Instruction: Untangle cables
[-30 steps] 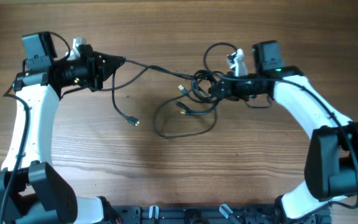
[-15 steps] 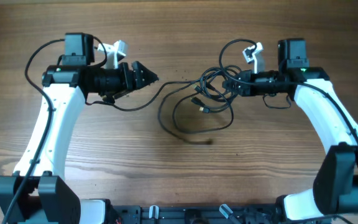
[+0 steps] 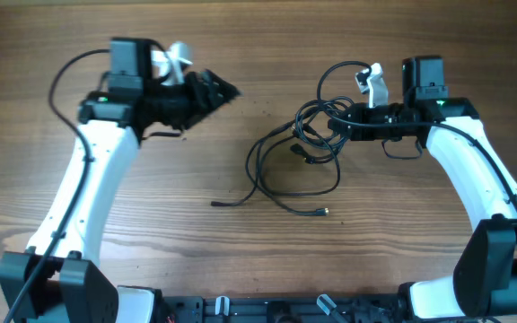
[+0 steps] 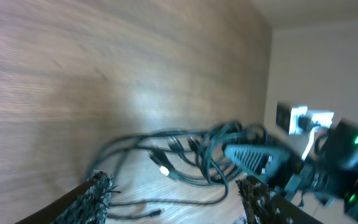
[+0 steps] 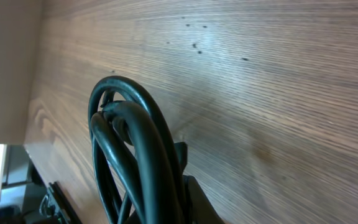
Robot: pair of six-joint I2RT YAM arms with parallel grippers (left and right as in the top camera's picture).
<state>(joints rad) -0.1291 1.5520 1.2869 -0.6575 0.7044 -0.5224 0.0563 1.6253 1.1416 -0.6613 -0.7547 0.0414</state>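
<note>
The thin, smooth black cables were bunched in a bendy knot on the brown, stripy wooden table. The knot was squeezed tight by the right gripper. Loose round loops were laid out below and left of that gripper. The left gripper was spread wide open, well apart from the right gripper, and nothing was held in it.

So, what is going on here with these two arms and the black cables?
Two robot arms are untangling thin black cables on a wooden table. The right claw is shut on the knotted part of the bunch. The left claw is open and empty, apart from the cables, to their left. Loose loops and two free ends lie on the table; the knot is not yet undone.
</note>
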